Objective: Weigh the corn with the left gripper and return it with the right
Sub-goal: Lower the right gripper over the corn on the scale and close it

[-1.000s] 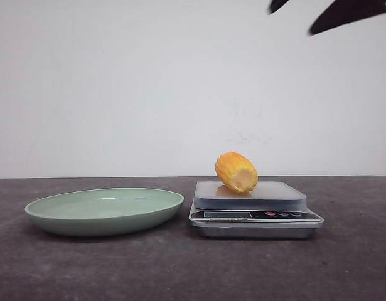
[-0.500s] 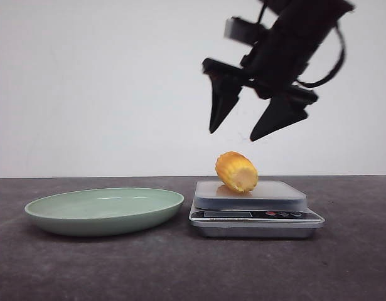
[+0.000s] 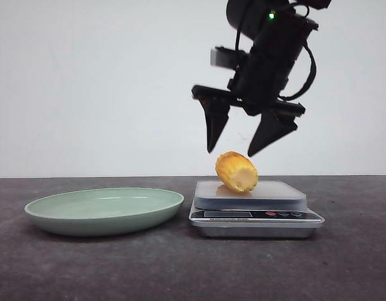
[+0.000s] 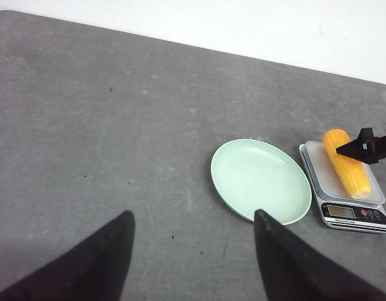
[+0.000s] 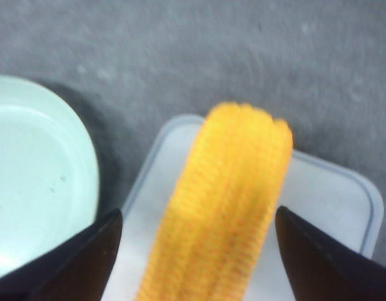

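Bright, even light here, the back wall nearly washed out white. Soft shadow pools on the surface (image 3: 180, 263) under the plate (image 3: 105, 211), well to one side of the right tool (image 3: 238, 150). That tool reads as a dark silhouette. Up close between its fingers, the corn (image 5: 221, 207) is soft, out of focus. A pale sheen streaks the plate's rim.

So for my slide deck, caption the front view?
Open right gripper poised above corn on the scale, plate alongside.
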Robot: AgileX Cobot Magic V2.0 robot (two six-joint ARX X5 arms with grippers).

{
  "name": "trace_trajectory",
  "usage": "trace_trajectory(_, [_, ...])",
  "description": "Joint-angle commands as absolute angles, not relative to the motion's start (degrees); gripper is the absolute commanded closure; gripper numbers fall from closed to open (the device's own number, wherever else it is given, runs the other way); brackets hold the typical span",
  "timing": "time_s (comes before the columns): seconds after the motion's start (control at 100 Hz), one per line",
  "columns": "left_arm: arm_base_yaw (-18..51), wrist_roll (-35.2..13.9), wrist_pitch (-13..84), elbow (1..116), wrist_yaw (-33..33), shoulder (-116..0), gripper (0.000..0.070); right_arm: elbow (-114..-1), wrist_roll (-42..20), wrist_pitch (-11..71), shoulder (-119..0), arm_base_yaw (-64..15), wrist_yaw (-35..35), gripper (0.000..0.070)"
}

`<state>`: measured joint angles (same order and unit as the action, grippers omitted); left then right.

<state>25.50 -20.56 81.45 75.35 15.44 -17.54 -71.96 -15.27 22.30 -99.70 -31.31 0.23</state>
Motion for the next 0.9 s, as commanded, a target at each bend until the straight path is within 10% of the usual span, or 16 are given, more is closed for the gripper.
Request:
trace_trajectory(0.0, [25.56,-20.40,83.15,76.12,15.42,-17.37,0.0356,-73.03,-15.88,22.41,-100.73,-31.57,0.54,0.0220])
trace_trajectory(0.61, [25.56,-19.99,83.15,76.12,15.40,-17.37,0.0356,-73.03,-17.65,27.94,-102.37,-31.77,-0.84,0.0301])
trace_trajectory(0.79, [25.56,-19.73,83.15,76.12,15.40,-17.37,0.0356,-73.03,-17.56,28.27,-102.59,-32.18,-0.67,0.0691])
trace_trajectory(0.89, [25.56,-19.51,83.15,76.12,15.40,-17.37,0.0356,-73.03,-17.50,27.27,-102.56,-32.69,0.16,0.0700])
